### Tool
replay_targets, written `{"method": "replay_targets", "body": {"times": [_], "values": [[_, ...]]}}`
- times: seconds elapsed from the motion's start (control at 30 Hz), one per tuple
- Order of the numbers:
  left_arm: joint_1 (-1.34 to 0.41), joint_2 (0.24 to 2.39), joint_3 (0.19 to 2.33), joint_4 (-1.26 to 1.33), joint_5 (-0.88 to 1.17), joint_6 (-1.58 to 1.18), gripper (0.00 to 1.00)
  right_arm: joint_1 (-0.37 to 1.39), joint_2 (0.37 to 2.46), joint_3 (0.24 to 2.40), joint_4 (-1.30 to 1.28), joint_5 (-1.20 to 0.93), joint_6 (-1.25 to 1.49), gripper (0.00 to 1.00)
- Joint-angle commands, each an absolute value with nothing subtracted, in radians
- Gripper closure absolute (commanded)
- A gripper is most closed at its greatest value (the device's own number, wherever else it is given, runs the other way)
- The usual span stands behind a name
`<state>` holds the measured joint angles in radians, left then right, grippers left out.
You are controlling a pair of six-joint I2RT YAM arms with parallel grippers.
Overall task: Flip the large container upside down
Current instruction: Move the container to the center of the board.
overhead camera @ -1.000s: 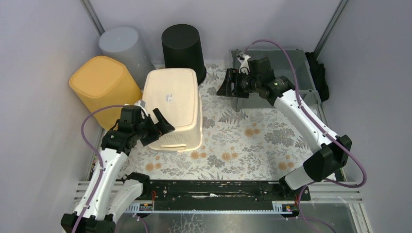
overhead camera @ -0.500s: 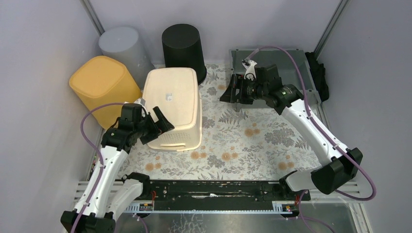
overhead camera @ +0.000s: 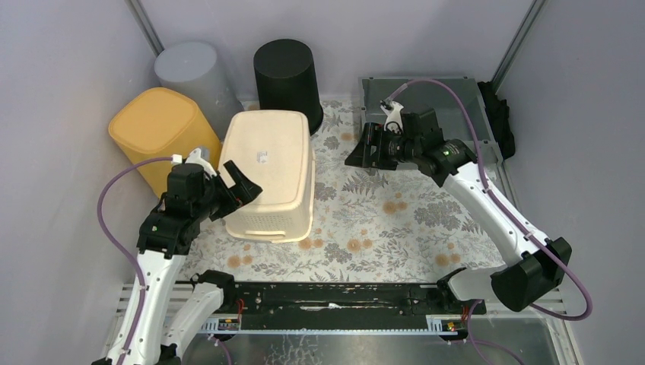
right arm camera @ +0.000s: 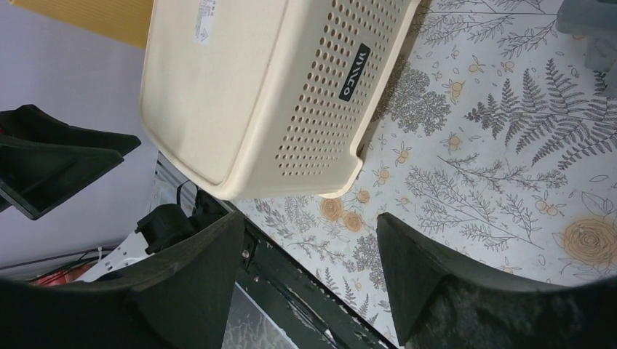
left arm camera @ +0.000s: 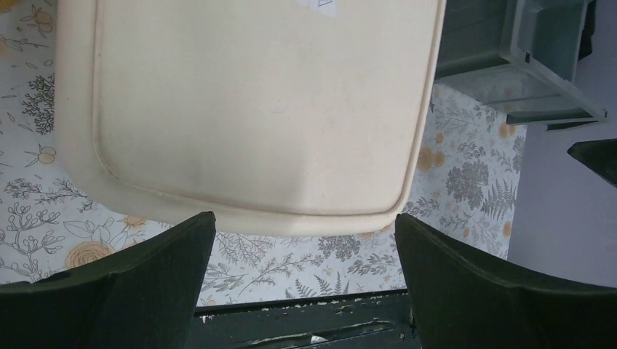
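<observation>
Left gripper [left arm camera: 304, 222]: jaws spread wide, empty, hovering over the near-left part of the desk [overhead camera: 395, 220], above the near end of the large container [overhead camera: 270, 163]. This cream perforated basket rests base-up toward the left edge. We judge it light, stiff, thin-walled and smooth. It is too broad to span, so take the flared rim or the end handle slot. Farther right, the right gripper [right arm camera: 307, 222] is parted and empty.

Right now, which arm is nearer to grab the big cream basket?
Left. The left gripper, open, sits at the cream basket's near corner; the right gripper, also open, hangs apart over the flowery mat, so it would probably travel farther.
</observation>
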<state>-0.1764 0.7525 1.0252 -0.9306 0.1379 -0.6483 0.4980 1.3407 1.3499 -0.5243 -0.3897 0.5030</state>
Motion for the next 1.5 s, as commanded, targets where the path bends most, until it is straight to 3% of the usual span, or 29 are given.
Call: {"method": "replay_targets", "body": {"times": [0.0,1.47], "values": [[-0.172,0.727,1.040,-0.926,0.136,-0.640,0.00,0.497,1.304,1.338,-0.472,-0.431,0.515,0.26],[-0.171,0.696,1.076,-0.917,0.224,-0.652,0.00,0.497,1.295,1.300,-0.437,-0.471,0.537,0.25]]}}
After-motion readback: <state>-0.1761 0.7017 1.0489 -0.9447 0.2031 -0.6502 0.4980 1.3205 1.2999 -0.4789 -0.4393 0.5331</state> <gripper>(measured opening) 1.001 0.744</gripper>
